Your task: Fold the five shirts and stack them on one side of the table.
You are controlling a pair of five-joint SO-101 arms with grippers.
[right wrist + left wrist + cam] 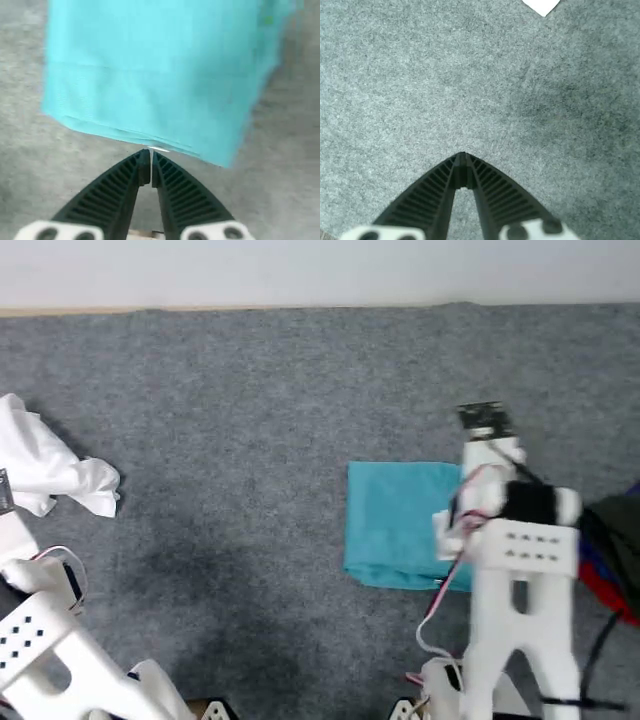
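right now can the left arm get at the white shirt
Probably yes. The white shirt lies crumpled on the grey mat on the left arm's side, with only bare mat between them. The left gripper is shut, so it would need to open first.

Robot test bench: grey felt tabletop, white wall.

A teal shirt lies folded flat right of centre; a white shirt (crumpled) sits at the left edge.
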